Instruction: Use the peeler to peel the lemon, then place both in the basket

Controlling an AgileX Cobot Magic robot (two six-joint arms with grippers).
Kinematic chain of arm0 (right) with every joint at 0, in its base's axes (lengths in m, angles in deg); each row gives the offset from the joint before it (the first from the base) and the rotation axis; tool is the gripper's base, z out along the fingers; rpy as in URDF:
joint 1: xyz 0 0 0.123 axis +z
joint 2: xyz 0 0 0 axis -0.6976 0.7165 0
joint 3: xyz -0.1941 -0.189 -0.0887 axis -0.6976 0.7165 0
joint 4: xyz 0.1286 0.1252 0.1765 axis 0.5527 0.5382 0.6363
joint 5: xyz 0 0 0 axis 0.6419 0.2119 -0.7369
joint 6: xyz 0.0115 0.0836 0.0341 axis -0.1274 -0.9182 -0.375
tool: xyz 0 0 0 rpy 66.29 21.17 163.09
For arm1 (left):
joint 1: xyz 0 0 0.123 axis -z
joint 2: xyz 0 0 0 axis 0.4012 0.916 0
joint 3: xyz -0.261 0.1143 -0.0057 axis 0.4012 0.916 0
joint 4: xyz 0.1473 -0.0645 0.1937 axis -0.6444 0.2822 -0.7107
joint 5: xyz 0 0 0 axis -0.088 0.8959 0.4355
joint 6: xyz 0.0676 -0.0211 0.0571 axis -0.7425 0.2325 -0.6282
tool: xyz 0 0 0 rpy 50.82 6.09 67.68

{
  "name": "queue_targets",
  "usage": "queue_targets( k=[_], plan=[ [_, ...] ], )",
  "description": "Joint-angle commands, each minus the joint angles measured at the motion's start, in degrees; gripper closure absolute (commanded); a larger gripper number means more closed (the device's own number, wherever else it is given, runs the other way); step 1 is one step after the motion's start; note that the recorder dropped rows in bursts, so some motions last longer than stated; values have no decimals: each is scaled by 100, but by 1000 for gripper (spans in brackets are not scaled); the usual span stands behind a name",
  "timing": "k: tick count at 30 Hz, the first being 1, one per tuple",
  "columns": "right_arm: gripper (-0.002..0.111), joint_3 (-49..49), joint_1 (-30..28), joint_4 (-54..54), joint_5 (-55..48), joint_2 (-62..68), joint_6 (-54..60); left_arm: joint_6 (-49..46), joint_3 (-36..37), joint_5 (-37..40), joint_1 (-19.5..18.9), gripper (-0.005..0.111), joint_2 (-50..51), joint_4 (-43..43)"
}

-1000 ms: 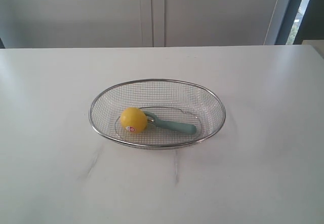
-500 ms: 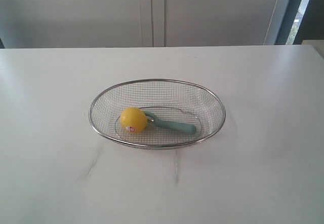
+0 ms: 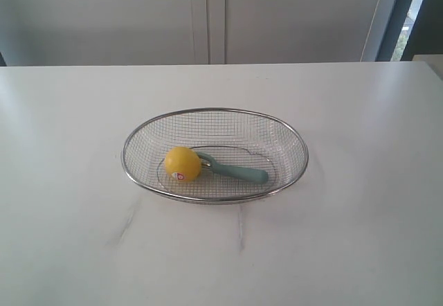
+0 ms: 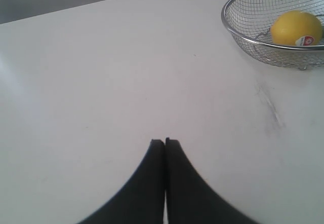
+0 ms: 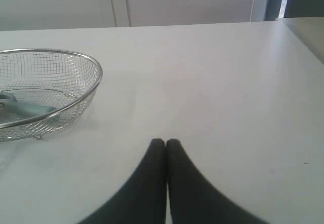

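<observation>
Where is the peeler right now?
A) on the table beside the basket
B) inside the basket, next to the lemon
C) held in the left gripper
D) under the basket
B: the peeler lies inside the basket, its head end by the lemon.

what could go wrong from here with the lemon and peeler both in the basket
The lemon seems to rest against the peeler in the basket, so lifting either may roll or drag the other. The left gripper and right gripper are both shut; reaching in like that would likely just shove things.
</observation>
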Motion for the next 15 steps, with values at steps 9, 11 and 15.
queue_targets(
  k=[9, 11, 15],
  plan=[
    [108, 31, 5, 0, 78, -34, 0, 34, 19, 10, -525, 107, -26, 17],
    [108, 31, 5, 0, 78, -34, 0, 34, 19, 10, -803, 107, -26, 17],
    [108, 31, 5, 0, 78, -34, 0, 34, 19, 10, -1289, 107, -26, 17]
  ],
)
